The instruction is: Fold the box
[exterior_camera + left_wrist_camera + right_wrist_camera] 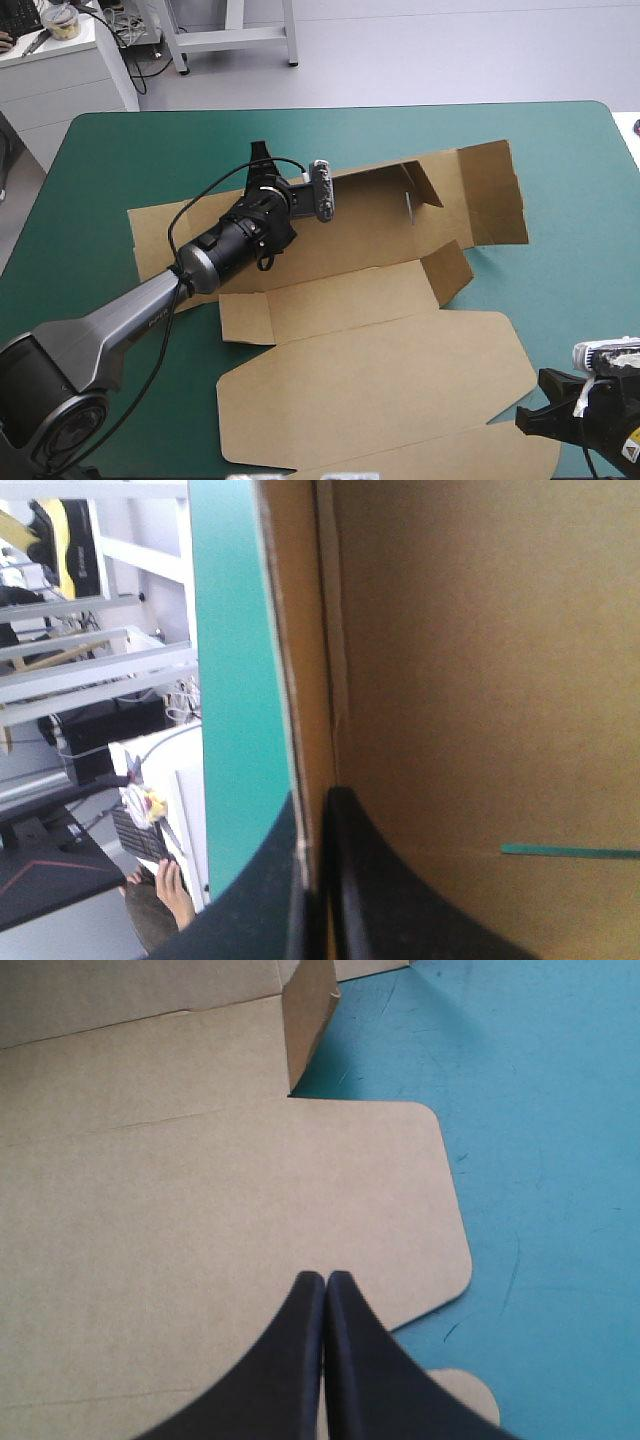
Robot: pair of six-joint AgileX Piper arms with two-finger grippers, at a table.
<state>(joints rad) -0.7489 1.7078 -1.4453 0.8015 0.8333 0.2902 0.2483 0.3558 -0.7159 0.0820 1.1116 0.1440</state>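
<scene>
My left gripper [262,160] was at the far edge of the brown box [370,370], left of its middle. Its black fingers were all but closed on the far wall, with the board's edge between them. The box lay spread across the middle of the teal-green desk [90,170], its lid flat on the near side. My right gripper [325,1280] hung over the lid's near right corner, fingers pressed together and holding nothing.

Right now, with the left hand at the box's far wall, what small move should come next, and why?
Probably tip the far wall of the brown cardboard box further upright. The left hand is shut on that wall's edge, the wall looks only partly raised, and the right hand hovers shut over the flat lid, not helping.
</scene>
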